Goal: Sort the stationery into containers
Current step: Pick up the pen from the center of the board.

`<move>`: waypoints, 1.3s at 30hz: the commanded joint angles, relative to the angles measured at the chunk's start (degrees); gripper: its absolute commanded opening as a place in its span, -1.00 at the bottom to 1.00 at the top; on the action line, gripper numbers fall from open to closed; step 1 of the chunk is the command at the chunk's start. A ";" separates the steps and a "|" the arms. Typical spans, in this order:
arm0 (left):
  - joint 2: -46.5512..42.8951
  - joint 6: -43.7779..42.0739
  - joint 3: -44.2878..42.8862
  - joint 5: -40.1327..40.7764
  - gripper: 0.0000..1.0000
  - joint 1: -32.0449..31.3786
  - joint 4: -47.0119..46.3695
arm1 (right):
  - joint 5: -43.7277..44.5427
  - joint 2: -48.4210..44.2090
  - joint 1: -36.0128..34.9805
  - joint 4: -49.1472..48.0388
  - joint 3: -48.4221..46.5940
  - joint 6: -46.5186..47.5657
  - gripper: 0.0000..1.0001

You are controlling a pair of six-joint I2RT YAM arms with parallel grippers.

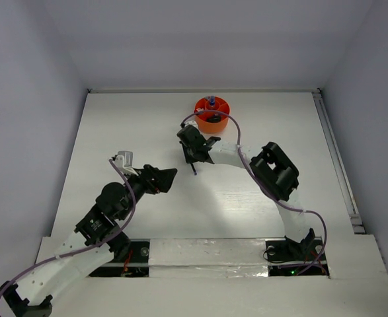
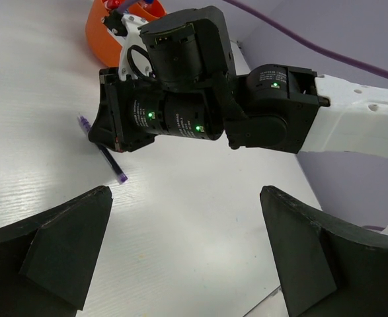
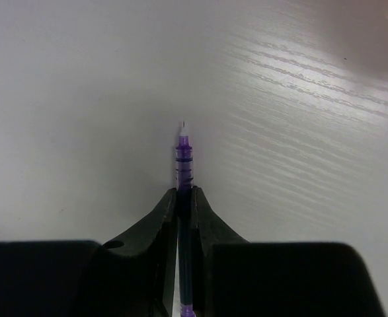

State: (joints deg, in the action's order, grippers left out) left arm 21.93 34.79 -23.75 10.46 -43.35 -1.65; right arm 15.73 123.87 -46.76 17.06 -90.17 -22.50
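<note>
A dark purple-blue pen [image 3: 183, 158] lies low on the white table, and my right gripper [image 3: 184, 191] is shut on its barrel, with the white tip poking out ahead of the fingers. From above, that gripper [image 1: 195, 158] is just in front of the orange tub [image 1: 203, 124], and the pen [image 1: 194, 168] sticks out below it. The tub holds several stationery items [image 1: 211, 102], with blue and red ends showing. My left gripper [image 2: 186, 193] is open and empty, hovering a short way from the pen [image 2: 111, 162] and facing the right wrist.
The right arm's black wrist and white forearm [image 2: 352, 122] cross the left wrist view close ahead of the left gripper [image 1: 170, 177]. A purple cable [image 1: 243, 155] loops from the tub area along the right arm. The table's rail [image 1: 336, 158] runs down the right side.
</note>
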 commanded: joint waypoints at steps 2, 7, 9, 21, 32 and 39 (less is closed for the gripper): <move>1.70 0.02 0.63 -1.75 0.87 0.11 -2.65 | 3.61 1.81 0.09 3.95 1.74 0.44 -1.00; 3.55 0.28 1.60 -3.86 0.84 0.11 -4.41 | 2.30 -10.10 0.09 -7.01 8.33 0.79 -1.00; 4.60 0.28 1.86 -5.35 0.84 0.11 -5.90 | -2.96 -14.78 0.09 -13.94 12.38 0.88 -1.00; 12.07 2.21 2.39 -6.15 0.74 0.11 -15.12 | -20.90 -34.48 0.09 -35.41 28.46 -7.10 -1.00; 22.18 2.13 -0.07 -7.82 0.44 0.11 -23.31 | -28.29 -38.44 0.09 -46.67 35.50 -12.30 -1.00; 24.56 2.39 0.37 -7.47 0.08 0.11 -25.85 | -31.54 -39.06 0.09 -49.40 37.17 -14.06 -1.00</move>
State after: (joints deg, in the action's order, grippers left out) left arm 46.46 36.99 -21.41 3.18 -43.35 -22.20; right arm -13.10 87.11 -46.54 -26.24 -53.87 -35.07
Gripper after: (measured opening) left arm 0.573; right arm 0.149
